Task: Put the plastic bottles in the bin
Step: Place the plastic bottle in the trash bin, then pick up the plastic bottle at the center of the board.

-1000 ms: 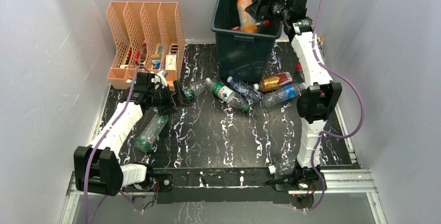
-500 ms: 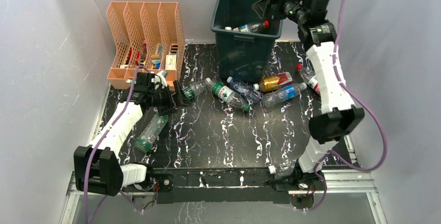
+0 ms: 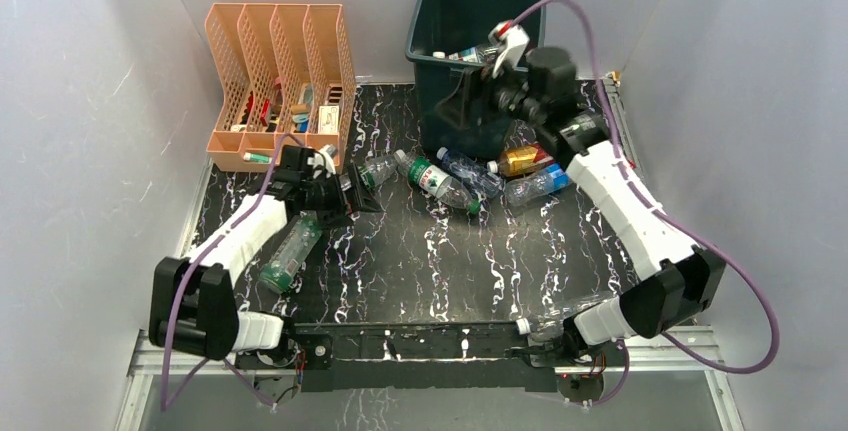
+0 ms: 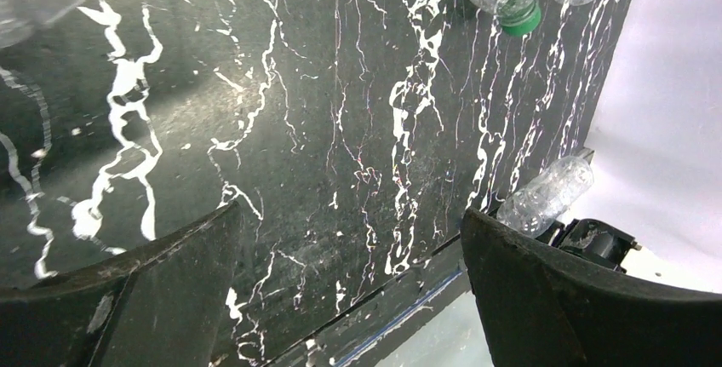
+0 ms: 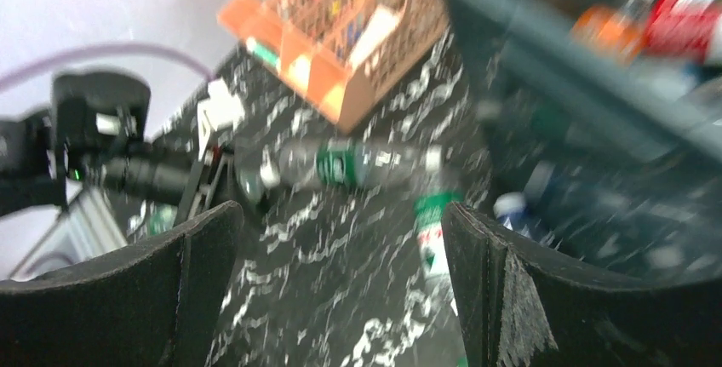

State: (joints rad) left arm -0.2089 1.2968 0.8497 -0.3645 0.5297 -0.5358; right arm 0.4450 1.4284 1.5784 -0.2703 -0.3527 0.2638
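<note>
The dark green bin (image 3: pixel 462 59) stands at the back centre with bottles inside (image 3: pixel 468 53). Several plastic bottles lie in front of it: a green-labelled one (image 3: pixel 436 179), a clear blue one (image 3: pixel 472 171), an amber one (image 3: pixel 528 158) and a blue-labelled one (image 3: pixel 537 186). A clear bottle (image 3: pixel 377 168) lies just beyond my left gripper (image 3: pixel 360 196), which is open and empty above bare marble (image 4: pixel 351 214). My right gripper (image 3: pixel 468 106) is open and empty, about level with the rim before the bin's front wall (image 5: pixel 340 209). The right wrist view is blurred and shows green-labelled bottles (image 5: pixel 353 165).
The peach file organizer (image 3: pixel 275 81) stands at the back left. A green-labelled bottle (image 3: pixel 290 251) lies beside my left forearm. A clear bottle (image 3: pixel 575 311) lies at the near edge by the right arm's base, also in the left wrist view (image 4: pixel 545 197).
My right gripper let an orange bottle drop into the bin, then swung from over the bin level to in front of it. My left gripper shifted slightly right.
</note>
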